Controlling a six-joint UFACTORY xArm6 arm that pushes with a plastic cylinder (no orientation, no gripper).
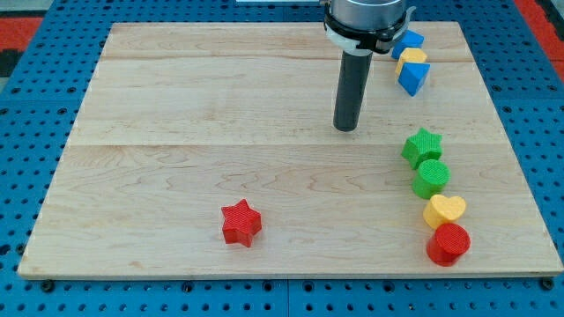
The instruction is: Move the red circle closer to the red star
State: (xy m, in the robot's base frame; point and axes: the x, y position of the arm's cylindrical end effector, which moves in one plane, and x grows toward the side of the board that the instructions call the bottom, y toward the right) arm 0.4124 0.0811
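Note:
The red circle [448,244] lies near the board's bottom right corner, touching the yellow heart [445,211] just above it. The red star [241,223] lies alone at the lower middle-left of the board, far to the left of the red circle. My tip [345,129] rests on the board at the upper middle, well above and left of the red circle and up and right of the red star. It touches no block.
A green circle [431,178] and a green star [422,147] continue the column above the yellow heart. At the top right lie a blue block [408,40], a yellow block [411,58] and a blue cube [413,77]. The wooden board [176,132] sits on blue pegboard.

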